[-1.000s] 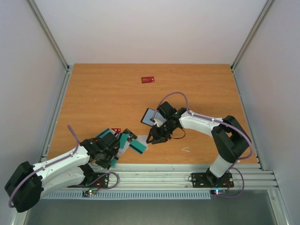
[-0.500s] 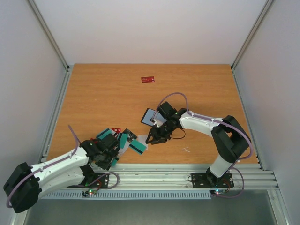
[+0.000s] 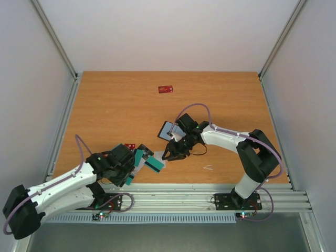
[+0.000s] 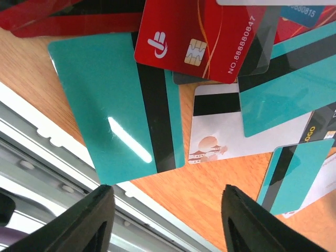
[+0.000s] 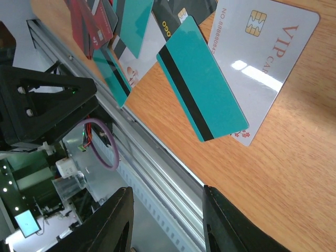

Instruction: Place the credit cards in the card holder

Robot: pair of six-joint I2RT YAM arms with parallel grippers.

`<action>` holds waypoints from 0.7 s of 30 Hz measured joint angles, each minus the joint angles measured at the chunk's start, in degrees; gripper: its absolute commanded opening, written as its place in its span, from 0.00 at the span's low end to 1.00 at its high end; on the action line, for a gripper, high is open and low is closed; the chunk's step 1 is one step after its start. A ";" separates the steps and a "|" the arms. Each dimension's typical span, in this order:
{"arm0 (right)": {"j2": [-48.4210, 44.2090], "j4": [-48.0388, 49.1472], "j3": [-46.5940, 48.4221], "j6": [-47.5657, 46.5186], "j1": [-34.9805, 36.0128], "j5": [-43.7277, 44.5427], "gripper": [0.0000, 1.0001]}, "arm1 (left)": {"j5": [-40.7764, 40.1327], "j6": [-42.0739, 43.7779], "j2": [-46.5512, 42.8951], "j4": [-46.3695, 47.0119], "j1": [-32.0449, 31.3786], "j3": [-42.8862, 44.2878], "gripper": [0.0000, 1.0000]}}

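Overhead, the credit cards (image 3: 148, 161) lie heaped at your near edge, the card holder (image 3: 168, 129) just beyond; left wrist, left gripper (image 4: 167, 210) open, empty, over a teal card (image 4: 113, 105); right wrist, right gripper (image 5: 167, 212) likewise; pick-up pending, so pinch one edge.

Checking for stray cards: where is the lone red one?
In the top view, the lone red card lies at the far middle of the table, beyond the card holder and apart from the near-left card pile.
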 measured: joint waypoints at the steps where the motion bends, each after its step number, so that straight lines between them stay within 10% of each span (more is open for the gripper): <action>1: 0.00 0.07 0.00 0.07 0.00 -0.11 0.38 | -0.07 0.31 0.15 -0.35 0.00 0.33 0.66; 21: 0.33 0.07 -1.05 0.48 -0.26 -0.28 0.38 | -3.56 -5.01 -3.61 7.91 -0.15 -10.60 0.71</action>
